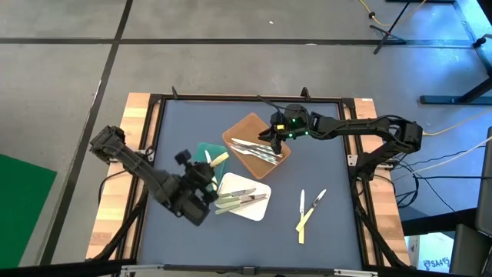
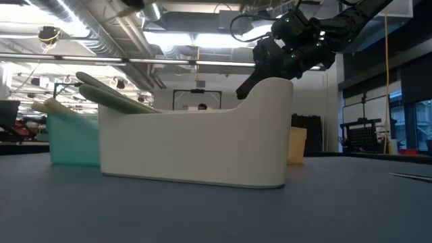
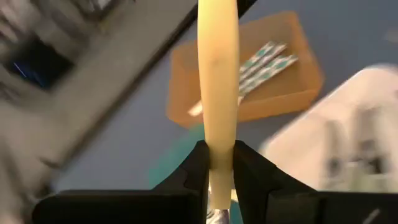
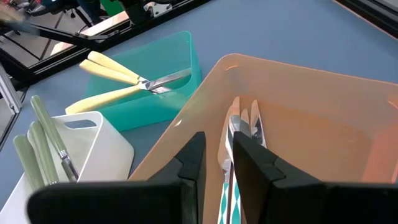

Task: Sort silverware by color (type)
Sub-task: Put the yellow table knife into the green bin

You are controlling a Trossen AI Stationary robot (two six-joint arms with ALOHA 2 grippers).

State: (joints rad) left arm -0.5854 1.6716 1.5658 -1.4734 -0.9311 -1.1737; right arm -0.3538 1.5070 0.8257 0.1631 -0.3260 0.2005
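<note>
Brown tray (image 1: 250,128) with silvery-blue cutlery (image 1: 255,148); left fingers (image 3: 217,163) clenched on yellow handle (image 3: 218,81), right fingers' (image 4: 252,163) state unclear.

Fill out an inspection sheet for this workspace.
Surface: blue-grey table, wooden side rails.
Job's things: silvery-blue cutlery in brown tray; green-handled pieces in white tray; yellow-handled pieces in green tray; two yellow pieces loose on table.
Clutter: nothing seen.
Grippers: left gripper shut on yellow-handled utensil; right gripper over brown tray, grip unclear.
Cables: cables beside right arm.
Surroundings: green mat on floor.
</note>
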